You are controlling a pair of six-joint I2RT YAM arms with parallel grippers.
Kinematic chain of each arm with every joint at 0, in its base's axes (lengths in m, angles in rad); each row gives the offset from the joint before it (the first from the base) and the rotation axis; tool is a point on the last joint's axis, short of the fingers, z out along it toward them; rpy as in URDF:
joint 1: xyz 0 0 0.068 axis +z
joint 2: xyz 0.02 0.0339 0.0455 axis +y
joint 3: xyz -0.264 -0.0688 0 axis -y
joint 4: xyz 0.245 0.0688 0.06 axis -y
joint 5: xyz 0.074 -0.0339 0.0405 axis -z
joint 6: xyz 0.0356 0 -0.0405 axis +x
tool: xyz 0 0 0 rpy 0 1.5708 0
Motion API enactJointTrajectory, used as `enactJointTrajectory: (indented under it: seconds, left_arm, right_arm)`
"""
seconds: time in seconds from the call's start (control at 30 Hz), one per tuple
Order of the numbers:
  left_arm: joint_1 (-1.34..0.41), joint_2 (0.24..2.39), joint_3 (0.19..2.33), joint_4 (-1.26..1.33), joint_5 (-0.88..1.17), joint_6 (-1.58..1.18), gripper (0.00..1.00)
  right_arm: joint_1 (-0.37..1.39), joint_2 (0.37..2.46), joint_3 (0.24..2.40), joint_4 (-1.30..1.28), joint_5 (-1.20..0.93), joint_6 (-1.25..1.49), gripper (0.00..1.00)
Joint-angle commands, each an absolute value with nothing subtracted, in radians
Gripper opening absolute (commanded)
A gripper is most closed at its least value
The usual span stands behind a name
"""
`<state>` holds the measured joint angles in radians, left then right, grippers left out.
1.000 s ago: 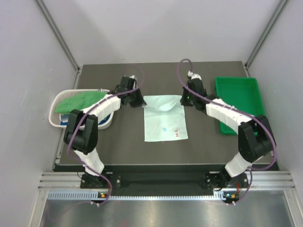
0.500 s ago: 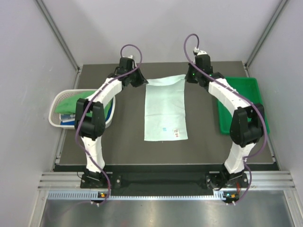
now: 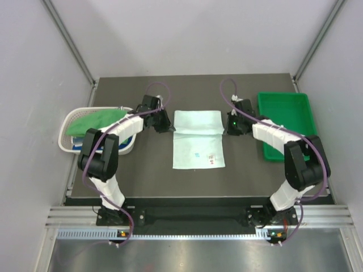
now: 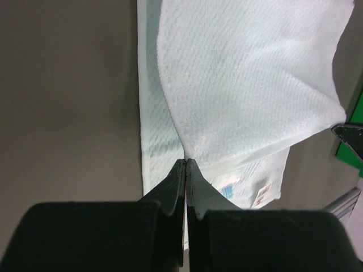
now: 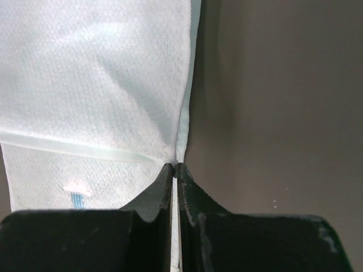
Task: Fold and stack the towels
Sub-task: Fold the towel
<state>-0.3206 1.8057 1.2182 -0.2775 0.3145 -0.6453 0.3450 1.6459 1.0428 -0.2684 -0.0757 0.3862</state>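
Towel (image 3: 197, 148), pale mint, lies in the middle of the table (image 3: 142, 170), its far edge doubled back over itself for a fold in half. Left gripper (image 4: 186, 164) and right gripper (image 5: 173, 166) each pinch a far corner, jaws clamped together on cloth, probably to hold that edge level.

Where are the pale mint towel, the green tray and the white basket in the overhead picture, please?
pale mint towel (image 3: 190, 147), top view, its flat lower layer.
green tray (image 3: 286, 110), top view, its bare floor.
white basket (image 3: 64, 131), top view, its left rim.
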Motion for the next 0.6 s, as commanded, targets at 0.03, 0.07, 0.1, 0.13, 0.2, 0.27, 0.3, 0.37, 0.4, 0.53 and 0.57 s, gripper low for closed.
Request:
enactJointTrajectory:
  seconds: [0.03, 0.07, 0.1, 0.13, 0.2, 0.27, 0.3, 0.37, 0.4, 0.53, 0.57]
  left_arm:
    - [-0.341, 1.703, 1.114, -0.192, 0.328, -0.640, 0.00]
    - [-0.344, 1.688, 1.088, -0.190, 0.330, -0.640, 0.00]
    - [-0.348, 1.681, 1.078, -0.189, 0.330, -0.637, 0.00]
    - [-0.350, 1.674, 1.071, -0.189, 0.328, -0.637, 0.00]
    - [-0.356, 1.655, 1.051, -0.189, 0.330, -0.637, 0.00]
    - [-0.359, 1.634, 1.034, -0.190, 0.327, -0.635, 0.00]
    - [-0.364, 1.626, 1.028, -0.192, 0.327, -0.638, 0.00]
    - [-0.365, 1.606, 1.011, -0.198, 0.325, -0.634, 0.00]
    - [-0.370, 1.600, 1.006, -0.199, 0.325, -0.634, 0.00]
    - [-0.387, 1.568, 0.979, -0.209, 0.325, -0.630, 0.00]
    - [-0.391, 1.557, 0.967, -0.213, 0.325, -0.630, 0.00]
  right_arm:
    - [0.365, 1.523, 0.954, -0.187, -0.086, 0.413, 0.00]
    - [0.371, 1.511, 0.925, -0.180, -0.086, 0.416, 0.00]
    - [0.374, 1.496, 0.914, -0.176, -0.087, 0.419, 0.00]
    - [0.379, 1.488, 0.907, -0.175, -0.090, 0.423, 0.00]
    - [0.396, 1.473, 0.893, -0.179, -0.084, 0.422, 0.00]
    - [0.411, 1.463, 0.888, -0.190, -0.072, 0.425, 0.00]
    - [0.416, 1.453, 0.885, -0.193, -0.069, 0.423, 0.00]
    - [0.428, 1.439, 0.871, -0.196, -0.061, 0.426, 0.00]
    - [0.431, 1.425, 0.867, -0.199, -0.058, 0.429, 0.00]
    - [0.448, 1.394, 0.841, -0.207, -0.052, 0.443, 0.00]
    - [0.456, 1.390, 0.830, -0.209, -0.049, 0.445, 0.00]
